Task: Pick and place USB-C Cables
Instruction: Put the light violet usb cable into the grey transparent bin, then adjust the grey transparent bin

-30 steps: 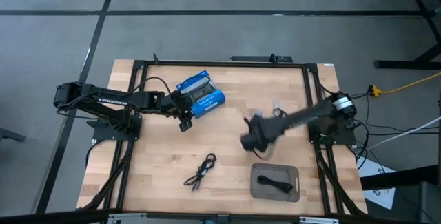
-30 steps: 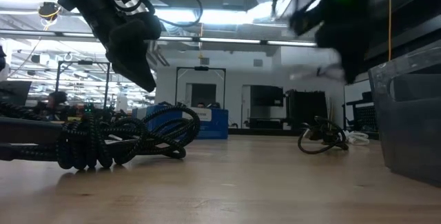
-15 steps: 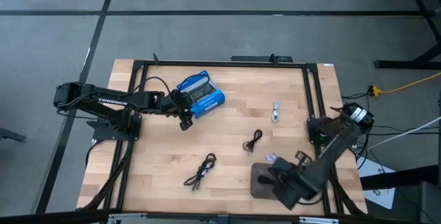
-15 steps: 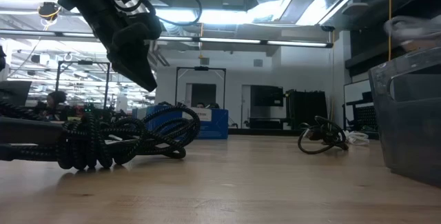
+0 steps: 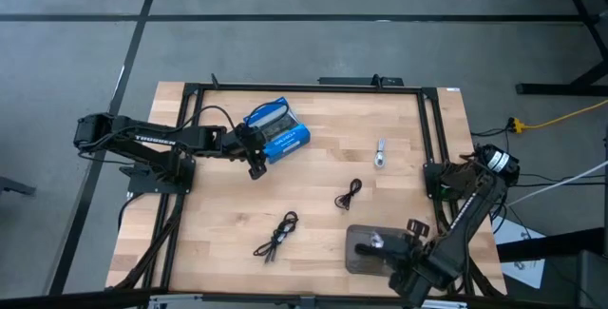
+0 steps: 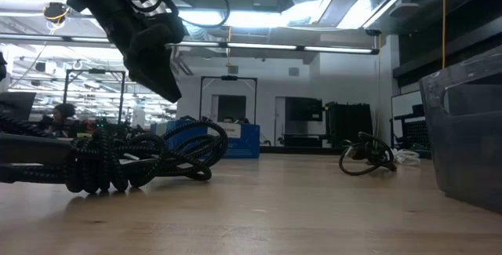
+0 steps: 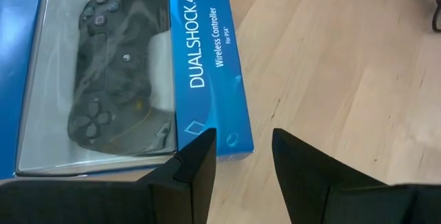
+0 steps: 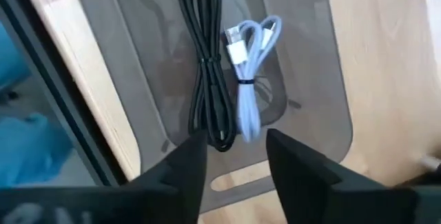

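Observation:
A grey tray (image 5: 404, 238) at the near right holds a black USB-C cable (image 8: 205, 79) and a whitish one (image 8: 249, 79), lying side by side on its floor. My right gripper (image 8: 234, 162) hovers above them, open and empty; it also shows in the high view (image 5: 393, 260). On the wood lie two black cable bundles (image 5: 277, 236) (image 5: 351, 195) and another whitish cable (image 5: 380, 153). My left gripper (image 5: 255, 166) is open and empty beside the blue controller box (image 7: 207, 58).
The blue box (image 5: 277, 130) lies at the far left of the table. A black metal frame (image 5: 432, 138) runs along the table's edges. In the low view the tray's wall (image 6: 467, 145) stands at the right and a black bundle (image 6: 141, 157) lies in front.
My right arm has swung from the table's middle toward the near right edge and now stands over the tray. A whitish cable that showed beside the gripper half a second ago now lies in the tray next to the black one.

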Robot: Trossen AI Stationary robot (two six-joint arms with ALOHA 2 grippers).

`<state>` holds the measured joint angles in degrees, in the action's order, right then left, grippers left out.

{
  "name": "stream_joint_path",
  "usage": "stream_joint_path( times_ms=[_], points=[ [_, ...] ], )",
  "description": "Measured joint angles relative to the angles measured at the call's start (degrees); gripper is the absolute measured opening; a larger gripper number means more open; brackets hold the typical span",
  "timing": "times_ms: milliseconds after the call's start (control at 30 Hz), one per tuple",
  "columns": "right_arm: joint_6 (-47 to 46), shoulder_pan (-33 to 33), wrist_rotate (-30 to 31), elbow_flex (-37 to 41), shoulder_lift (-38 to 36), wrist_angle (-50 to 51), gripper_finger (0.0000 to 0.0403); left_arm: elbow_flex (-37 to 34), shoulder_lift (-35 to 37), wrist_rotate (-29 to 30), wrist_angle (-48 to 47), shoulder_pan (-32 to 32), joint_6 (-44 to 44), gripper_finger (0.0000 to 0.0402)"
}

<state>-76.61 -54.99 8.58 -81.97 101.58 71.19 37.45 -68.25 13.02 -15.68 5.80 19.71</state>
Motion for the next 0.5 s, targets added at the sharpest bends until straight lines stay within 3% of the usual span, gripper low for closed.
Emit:
stream_joint_path(
  times_ms=[100,233,300,400,500],
  points=[
    [3.6,0.7,4.6,0.0,0.0,0.8,0.0169,0.0,0.0,0.0,0.0,0.0,1.3,0.0135],
    [0.8,2.7,20.8,0.0,0.0,8.3,0.0173,0.0,0.0,0.0,0.0,0.0,2.4,0.0135],
    [-2.9,4.4,25.8,0.0,0.0,13.4,0.0171,0.0,0.0,0.0,0.0,0.0,2.5,0.0135],
    [-2.5,7.9,24.4,0.1,0.0,16.1,0.0164,0.0,0.0,0.0,0.0,0.0,2.5,0.0135],
    [7.1,11.8,22.5,1.5,0.0,9.2,0.0155,0.0,0.0,0.3,0.0,0.0,2.4,0.0135]
  ],
)
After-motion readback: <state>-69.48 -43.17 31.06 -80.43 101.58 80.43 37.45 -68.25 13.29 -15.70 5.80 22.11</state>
